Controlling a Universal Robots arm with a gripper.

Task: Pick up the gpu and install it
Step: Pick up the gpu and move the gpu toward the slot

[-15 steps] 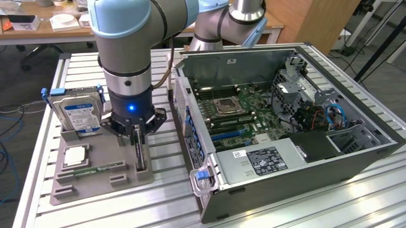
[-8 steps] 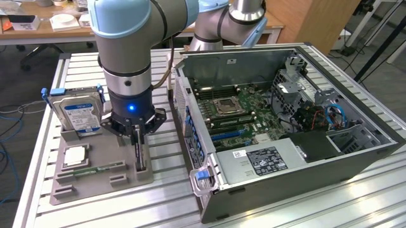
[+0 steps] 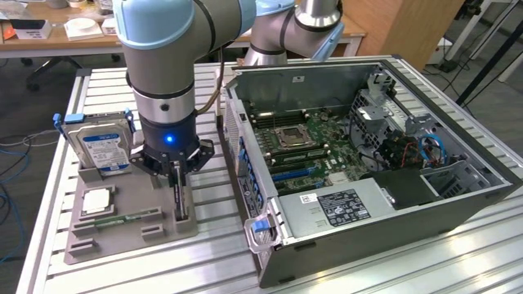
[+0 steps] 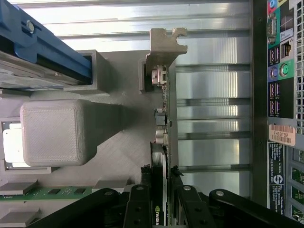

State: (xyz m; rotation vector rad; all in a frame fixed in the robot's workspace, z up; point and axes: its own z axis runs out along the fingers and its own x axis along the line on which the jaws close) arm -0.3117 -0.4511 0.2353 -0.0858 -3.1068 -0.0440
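Our gripper [image 4: 160,176] clamps both faces of the gpu [image 4: 167,47], which stands on edge along the grey holder's [image 3: 114,239] edge beside the case [image 3: 368,202]. We judge it light, stiff and fragile, best gripped mid-board.

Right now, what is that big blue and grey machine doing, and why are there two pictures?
That machine is a robot arm. At its end is a gripper, a hand with two fingers. One picture comes from a camera standing off to the side, so you see the whole table. The other comes from a camera on the arm's wrist, looking down past the fingers. On the table sit a grey tray and an open computer. The tray holds computer parts: a hard drive standing up, a square chip and a green memory stick. The gripper is closed on a thin black graphics card, which stands on its edge in the tray.
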